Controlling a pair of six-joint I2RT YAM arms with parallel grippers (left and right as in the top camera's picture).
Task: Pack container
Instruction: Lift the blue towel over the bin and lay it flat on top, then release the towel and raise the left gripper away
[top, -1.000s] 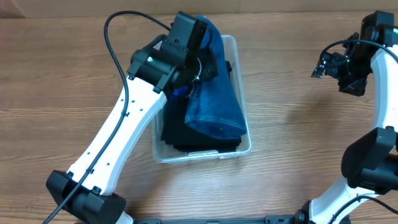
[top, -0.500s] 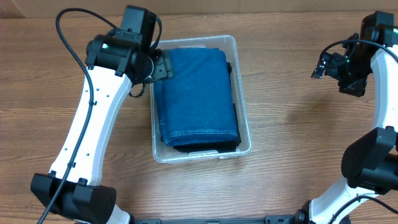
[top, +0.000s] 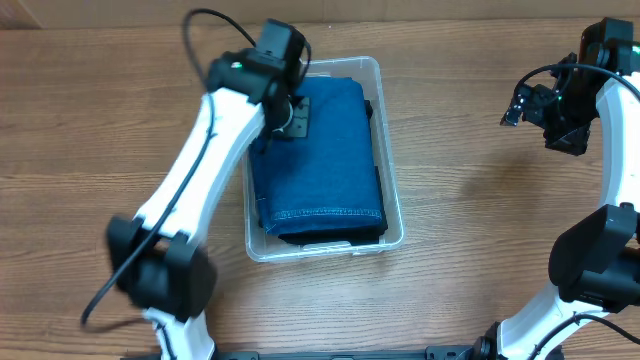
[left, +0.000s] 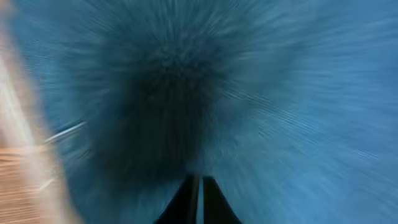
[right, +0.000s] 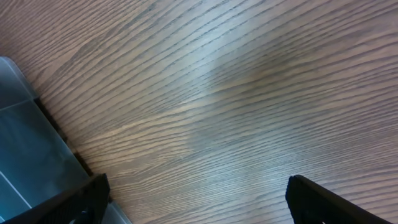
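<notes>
A clear plastic rectangular container (top: 393, 182) with rounded corners and a thick rim is seen standing near the middle of the brown wooden table (top: 480, 230), its long sides running away from the robot. The container is almost filled by a folded blue denim garment (top: 325, 160), which is laid flat with a stitched hem along its near edge. Under the denim a layer of black fabric (top: 330, 238) is seen, showing along the near end and the right-hand side of the container.

The left gripper (top: 296, 120) is held over the far left part of the denim, inside the outline of the container. In the left wrist view, which is badly blurred, the frame is filled with the blue cloth (left: 261, 93), and the two dark fingertips (left: 214, 204) are seen drawn close together, with only a thin slit between them and nothing visibly pinched. Whether the cloth is touched cannot be told.

The right gripper (top: 518, 105) is held well apart from the container, over bare table at the far right. In its wrist view the fingers (right: 87, 198) are spread wide, with wood grain between them, and a corner of the container (right: 25, 155) is seen at the left edge.
</notes>
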